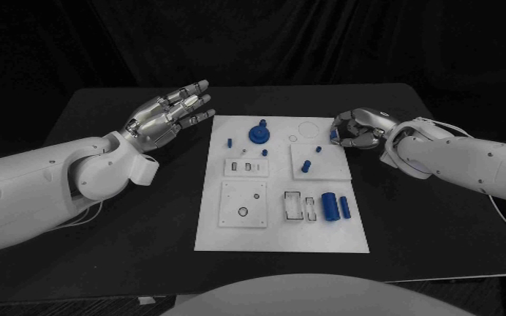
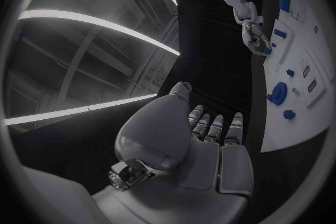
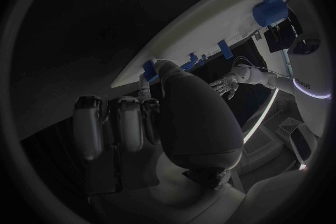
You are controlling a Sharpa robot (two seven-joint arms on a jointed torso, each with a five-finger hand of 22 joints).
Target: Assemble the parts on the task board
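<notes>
Two hands, one board, several blue parts.

Board [image 1: 283,239]: white plate lying flat at the middle of the black table [image 1: 95,184], long side running away from me. It carries raised square panels, rectangular slots and an outlined circle near its far edge.

Parts, head view: a round knob [image 1: 259,135] near the far edge; a peg [image 1: 230,140] beside it toward the left edge; small pegs [image 1: 305,164] on the far-right panel; two cylinders [image 1: 335,205] lying side by side near the right edge, toward the near end.

Left hand [image 1: 169,117]: raised off the table just beyond the board's far-left corner, my fingers spread wide, holding nothing. My left wrist view shows the palm [image 2: 203,151] from behind, clear of the board, plus the knob as a stepped disc.

Right hand [image 1: 357,129]: at the board's far-right corner, my fingers curled inward. The head view shows blue at my fingertips but not a grip. My right wrist view adds a small blue piece [image 3: 150,69] at the board's edge, touching my thumb tip; whether I hold it, I cannot tell.
</notes>
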